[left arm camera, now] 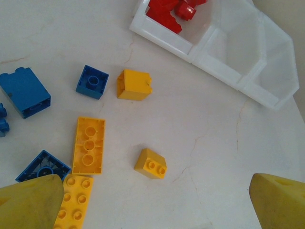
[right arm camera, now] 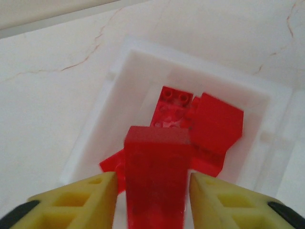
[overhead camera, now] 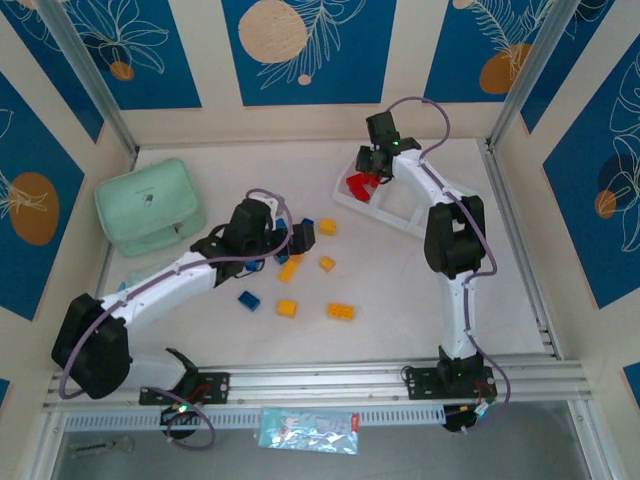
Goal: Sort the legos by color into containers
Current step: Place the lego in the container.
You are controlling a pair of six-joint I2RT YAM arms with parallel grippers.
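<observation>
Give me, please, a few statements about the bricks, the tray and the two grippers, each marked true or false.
1. The red bricks lie in an end compartment of the white tray. True.
2. The tray's other two compartments hold blue bricks. False: no brick shows in them in the left wrist view.
3. The left gripper is shut on a yellow brick. False: its fingers stand wide apart with nothing between them.
4. A red brick sits between the fingers of the right gripper, above the compartment of reds. True.
5. Blue bricks and yellow bricks lie loose on the table. True.
</observation>
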